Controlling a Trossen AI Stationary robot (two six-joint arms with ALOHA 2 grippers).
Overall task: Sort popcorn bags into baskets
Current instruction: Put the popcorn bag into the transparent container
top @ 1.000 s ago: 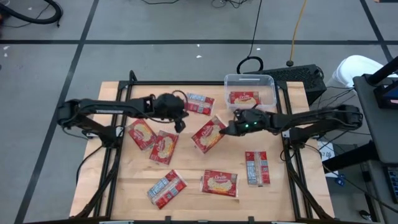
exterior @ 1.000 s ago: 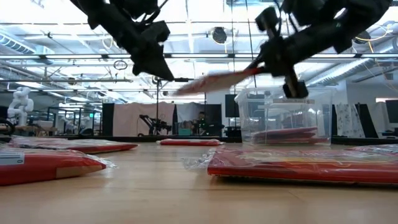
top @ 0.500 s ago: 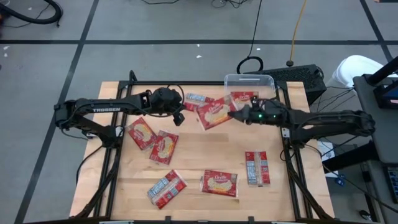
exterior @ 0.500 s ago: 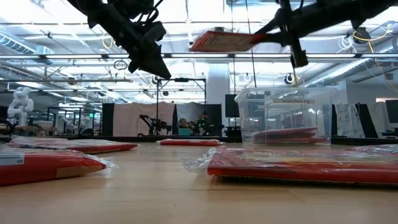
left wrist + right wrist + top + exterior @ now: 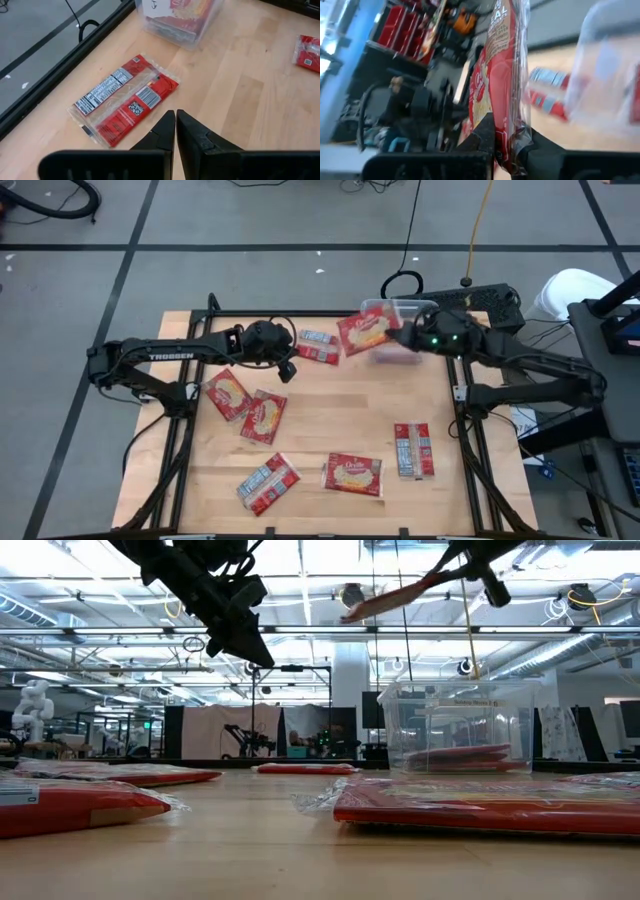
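My right gripper (image 5: 396, 336) is shut on a red popcorn bag (image 5: 362, 332) and holds it high over the left end of the clear basket (image 5: 420, 304) at the table's far right. The low view shows at least two red bags (image 5: 458, 755) lying inside the basket (image 5: 455, 700). My left gripper (image 5: 291, 369) hangs shut and empty above the table's far middle, just short of a bag (image 5: 125, 97) that lies flat with its print side up. Several more bags lie flat on the table. My right gripper pinches the bag's end (image 5: 506, 131) between its two fingers. The fingers come nearly level from the table's right. The bag (image 5: 385, 600) is lifted clear and sticks out toward the table's left, sloping down away from the fingers.
Loose bags lie at the left (image 5: 228, 393) (image 5: 263, 417), near the front edge (image 5: 268, 483) (image 5: 353, 473) and at the right (image 5: 413, 450). Bare wood shows in the table's middle. A black frame rail runs along the far edge.
My right gripper has risen and gone toward the table's far right with the bag, from low over the table's middle to high above the basket. It has also turned from pointing downward to nearly level. The bag has stayed in the hold.
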